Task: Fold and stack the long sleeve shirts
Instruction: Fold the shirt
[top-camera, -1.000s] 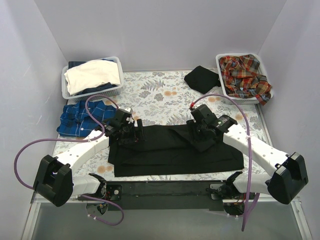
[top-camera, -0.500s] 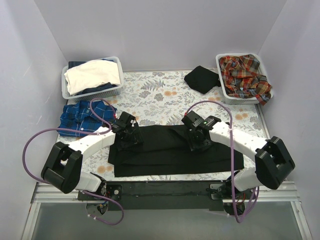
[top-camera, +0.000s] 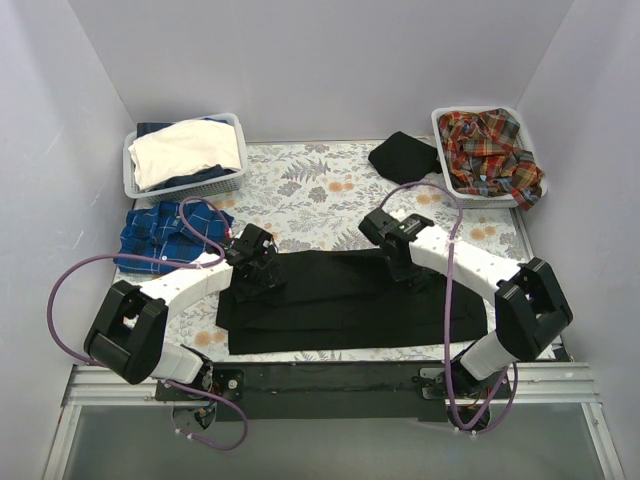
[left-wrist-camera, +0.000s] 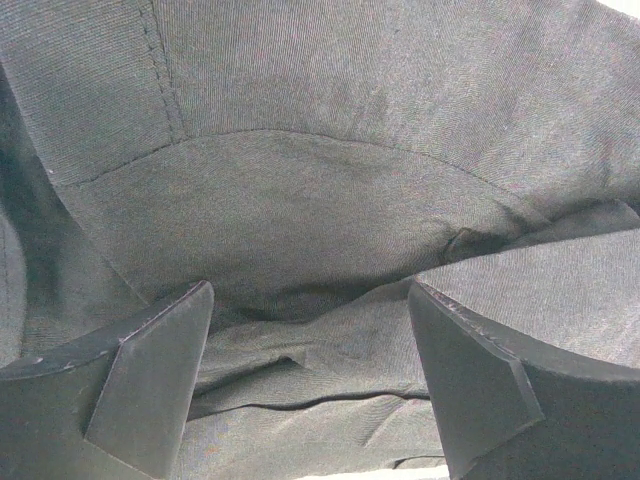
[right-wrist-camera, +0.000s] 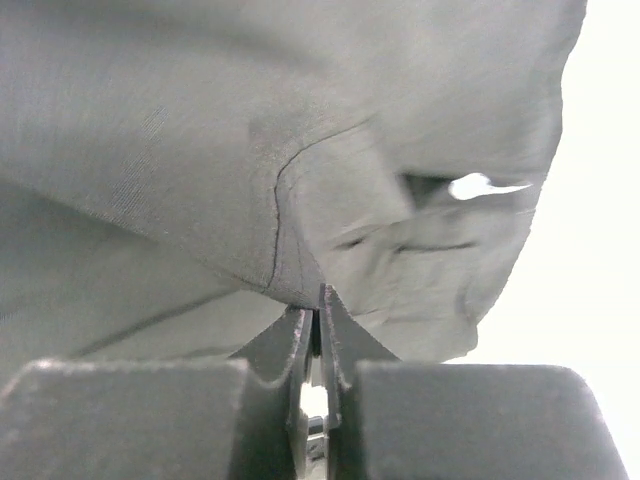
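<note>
Two pincers are over the black shirt (top-camera: 335, 305) spread on the near part of the desk (top-camera: 320, 195): the right pincer (right-wrist-camera: 316, 297) has just clenched on a ridge of its cloth, the left pincer (left-wrist-camera: 310, 297) stays released, so folding probably starts.

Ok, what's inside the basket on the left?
A pale cream cloth lies on top, loosely folded. Dark blue cloth shows under it at the back and front edges. Whatever sits lower in the basket is covered.
</note>
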